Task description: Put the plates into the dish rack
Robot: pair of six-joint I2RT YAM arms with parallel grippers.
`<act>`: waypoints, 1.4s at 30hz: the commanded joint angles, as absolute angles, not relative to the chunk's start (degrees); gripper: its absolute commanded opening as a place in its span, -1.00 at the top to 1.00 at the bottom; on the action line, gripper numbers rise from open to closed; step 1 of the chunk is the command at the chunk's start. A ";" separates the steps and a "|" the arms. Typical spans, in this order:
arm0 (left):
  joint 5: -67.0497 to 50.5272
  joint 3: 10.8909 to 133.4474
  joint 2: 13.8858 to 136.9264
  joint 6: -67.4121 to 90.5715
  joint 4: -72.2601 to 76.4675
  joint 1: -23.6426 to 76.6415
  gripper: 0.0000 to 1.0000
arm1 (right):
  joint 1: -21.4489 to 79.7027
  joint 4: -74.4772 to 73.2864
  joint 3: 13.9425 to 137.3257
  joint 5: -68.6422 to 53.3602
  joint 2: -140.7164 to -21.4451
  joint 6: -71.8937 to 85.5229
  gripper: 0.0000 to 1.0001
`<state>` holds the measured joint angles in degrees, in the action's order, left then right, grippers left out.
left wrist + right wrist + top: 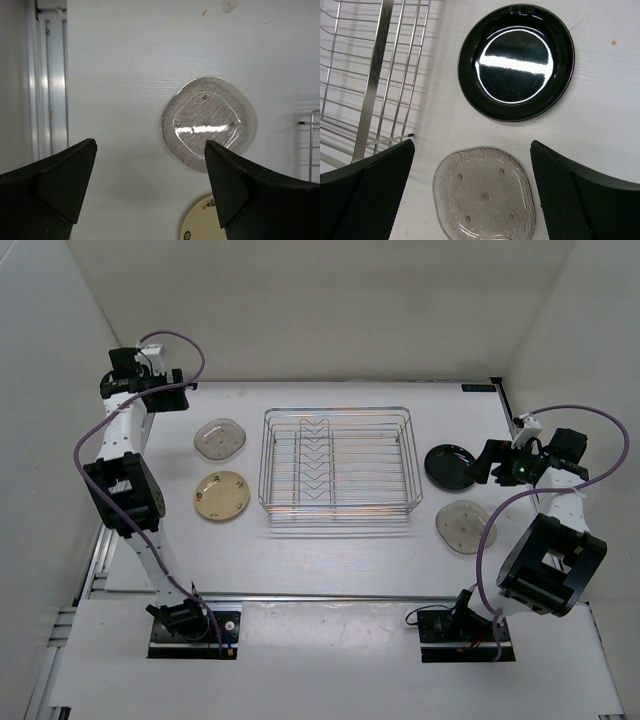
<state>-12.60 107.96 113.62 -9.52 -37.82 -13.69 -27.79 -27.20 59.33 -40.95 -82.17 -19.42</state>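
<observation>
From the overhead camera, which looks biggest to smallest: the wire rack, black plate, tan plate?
1. dish rack, by far.
2. black plate and tan plate: about alike, so I won't rank them.

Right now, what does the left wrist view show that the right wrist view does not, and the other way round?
Only the left wrist view shows the left grey plate, the rim of the tan plate and a metal rail at the table edge. Only the right wrist view shows the black plate and the right grey plate. Both show the dish rack (just a sliver in the left view), the white table, and an open hand: the left hand and the right hand.
</observation>
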 commanded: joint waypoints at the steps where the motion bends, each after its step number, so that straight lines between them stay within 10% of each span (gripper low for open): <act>1: -20.53 112.22 116.52 -4.06 -38.67 -16.52 -1.00 | -28.48 -27.69 58.62 -42.01 -81.65 -20.83 -1.00; 42: -40.43 114.08 135.18 -0.18 -40.25 -20.92 -0.91 | -28.48 -27.69 58.62 -42.54 -81.65 -20.83 -1.00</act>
<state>-37.67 111.87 135.50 -0.05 -40.27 -20.71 -28.16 -27.51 58.59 -40.95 -82.17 -19.99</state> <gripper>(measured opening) 0.956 0.998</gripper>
